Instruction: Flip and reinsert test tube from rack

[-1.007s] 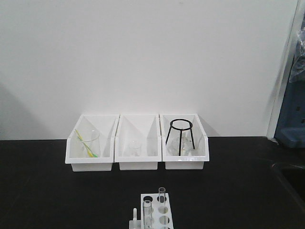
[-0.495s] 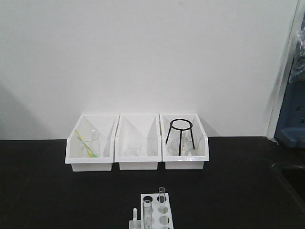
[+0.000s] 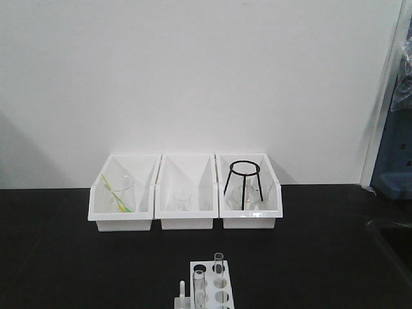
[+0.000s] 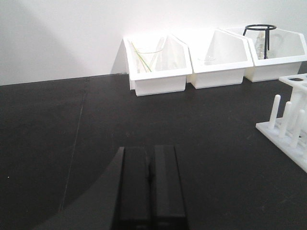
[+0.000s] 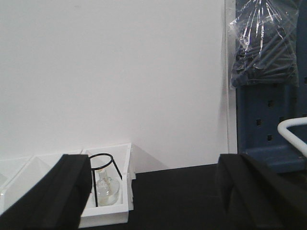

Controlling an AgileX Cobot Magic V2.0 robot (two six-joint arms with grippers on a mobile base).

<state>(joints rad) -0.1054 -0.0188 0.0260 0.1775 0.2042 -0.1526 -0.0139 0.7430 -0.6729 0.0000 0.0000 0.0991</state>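
Front-facing view: the white plastic rack [image 3: 212,291] sits near-centre on the matte black table [image 3: 58,257]. Two clear glass test tubes [image 3: 219,262] stand upright in its round holes. The left gripper [image 4: 151,151] is pinched closed and empty, left of the rack. The right gripper [image 5: 153,191] is spread wide and empty. Risks: the slick, thin glass could slip or crack under the pinch. A tilted reinsert could catch a hole rim or tip the light rack.
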